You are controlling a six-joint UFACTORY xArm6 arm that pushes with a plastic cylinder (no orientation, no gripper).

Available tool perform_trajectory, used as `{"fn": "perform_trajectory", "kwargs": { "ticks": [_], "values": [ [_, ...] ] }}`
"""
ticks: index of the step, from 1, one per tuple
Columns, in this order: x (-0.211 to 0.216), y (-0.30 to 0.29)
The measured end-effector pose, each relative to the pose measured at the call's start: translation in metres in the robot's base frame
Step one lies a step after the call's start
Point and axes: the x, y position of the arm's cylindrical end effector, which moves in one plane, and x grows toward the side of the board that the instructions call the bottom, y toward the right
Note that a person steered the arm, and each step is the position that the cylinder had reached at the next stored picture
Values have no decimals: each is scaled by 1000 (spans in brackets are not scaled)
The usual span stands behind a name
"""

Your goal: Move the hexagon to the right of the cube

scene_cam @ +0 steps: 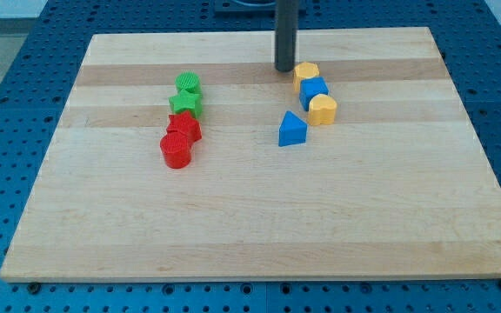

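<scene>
A yellow hexagon block (306,74) lies toward the view's top, right of centre. A blue cube (314,90) touches it just below and to the right. My tip (284,69) rests on the board just left of the yellow hexagon, very close to it or touching its left side. A yellow rounded block (323,109) sits right below the blue cube, touching it.
A blue triangular block (292,129) lies below and left of the cube. At the view's left stands a column of a green block (189,85), a green star (185,104), a red star (183,128) and a red cylinder (176,150). All rest on a wooden board (259,226).
</scene>
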Motion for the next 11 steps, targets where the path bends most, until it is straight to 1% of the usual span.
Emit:
{"fn": "perform_trajectory", "kwargs": {
  "ticks": [2,3,4,5,6,10,11],
  "values": [
    [0,4],
    [0,-15],
    [5,-35],
    [24,-36],
    [27,-24],
    [7,71],
    [13,81]
  ]
}}
